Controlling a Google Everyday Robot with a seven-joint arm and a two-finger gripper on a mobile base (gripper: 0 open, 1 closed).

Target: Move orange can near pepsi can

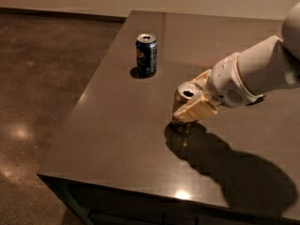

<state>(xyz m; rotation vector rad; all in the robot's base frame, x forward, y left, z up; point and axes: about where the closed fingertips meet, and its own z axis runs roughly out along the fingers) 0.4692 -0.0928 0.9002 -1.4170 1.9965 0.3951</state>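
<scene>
The orange can (181,108) stands near the middle of the dark table (117,139), its silver top facing up. My gripper (188,99) reaches in from the right and is closing on it, with one pale finger (196,110) across its front and the other behind it. The can's base is at the table surface, above its shadow. The pepsi can (146,54) stands upright further back and to the left, about one can-height away from the orange can. It is dark blue with a round logo.
The table's left edge (89,90) and front edge (140,193) drop off to a brown polished floor (42,78). My white arm (255,71) crosses the right side of the table and casts a large shadow (234,172) in front.
</scene>
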